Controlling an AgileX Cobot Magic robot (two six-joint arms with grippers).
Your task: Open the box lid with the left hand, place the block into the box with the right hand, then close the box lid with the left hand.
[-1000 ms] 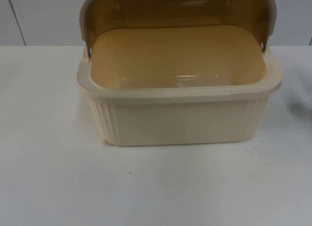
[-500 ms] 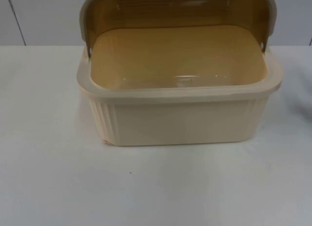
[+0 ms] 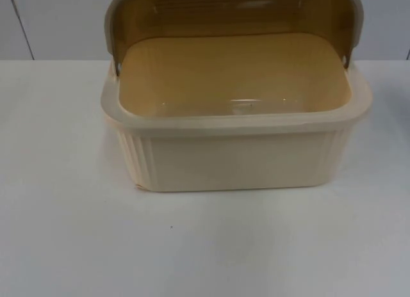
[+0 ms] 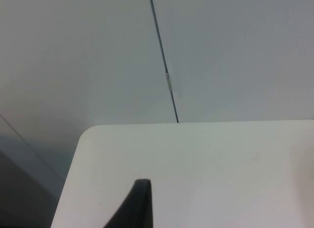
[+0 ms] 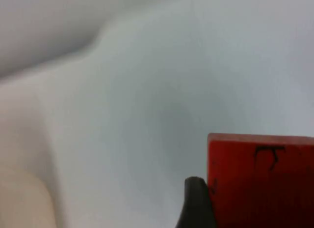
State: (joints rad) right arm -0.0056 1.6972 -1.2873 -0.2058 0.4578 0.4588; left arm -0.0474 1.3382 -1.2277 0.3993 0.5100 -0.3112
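Note:
The cream box [image 3: 237,159] stands at the middle of the table in the top view, and nothing lies inside it. Its brown see-through lid [image 3: 234,15] is swung up and back behind the rim. In the right wrist view a red block [image 5: 260,181] with a black mark on its face sits close against a black fingertip [image 5: 196,203]. My right gripper [image 5: 255,211] is shut on it, above the white table. My left gripper [image 4: 142,206] waits near a rounded table corner [image 4: 91,134], showing one black fingertip [image 4: 137,198].
White table top [image 3: 205,246] stretches in front of the box and on both sides of it. The grey partition wall [image 3: 57,22] rises behind the box, with a dark vertical seam [image 4: 164,66].
A faint shadow on the table at the right edge of the top view has slid almost out of the picture. The box and lid have not moved.

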